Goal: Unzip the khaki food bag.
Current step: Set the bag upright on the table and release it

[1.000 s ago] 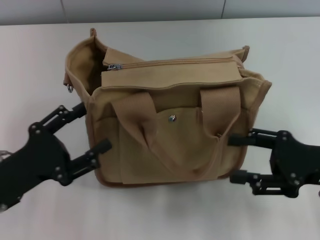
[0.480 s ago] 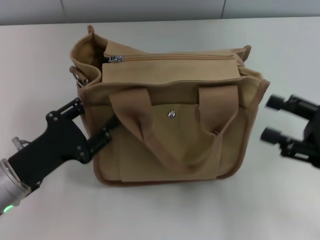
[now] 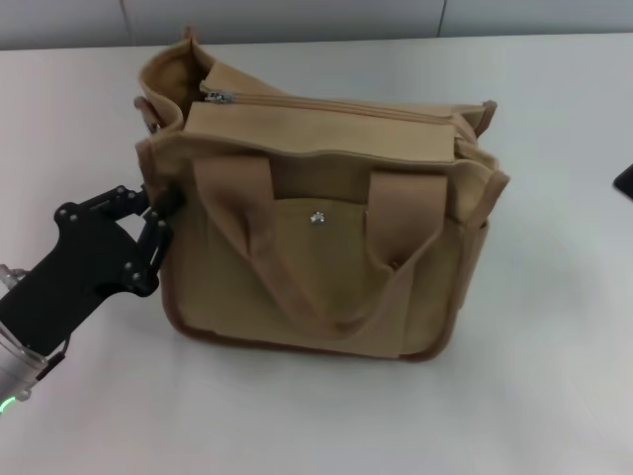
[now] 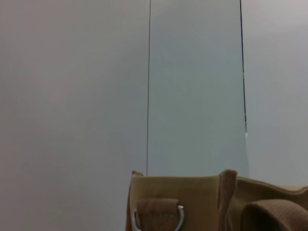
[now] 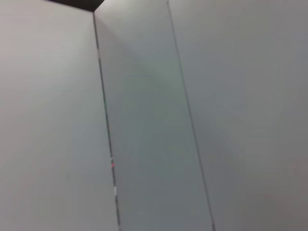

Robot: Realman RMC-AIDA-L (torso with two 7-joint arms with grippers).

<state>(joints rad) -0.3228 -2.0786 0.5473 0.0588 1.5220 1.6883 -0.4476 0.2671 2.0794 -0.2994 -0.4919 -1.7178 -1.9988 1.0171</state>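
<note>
The khaki food bag (image 3: 326,267) stands upright on the white table (image 3: 554,327), slightly turned. Its top zipper (image 3: 336,107) looks shut, with the metal pull (image 3: 220,96) at the far left end. One wide handle hangs down the front around the silver snap (image 3: 316,217). My left gripper (image 3: 148,220) is nearly closed, with its fingertips against the bag's left side wall. The left wrist view shows the bag's top edge (image 4: 192,192) and a metal ring (image 4: 179,219). Only a black sliver of my right gripper (image 3: 625,181) shows at the right edge.
A grey panelled wall (image 3: 297,18) runs behind the table's far edge. The right wrist view shows only wall panels (image 5: 144,120). Bare table lies in front of and to the right of the bag.
The right gripper has drawn away to the right, almost out of the head view. The left gripper has pulled back to the bag's left side. The bag has shifted left and turned slightly.
</note>
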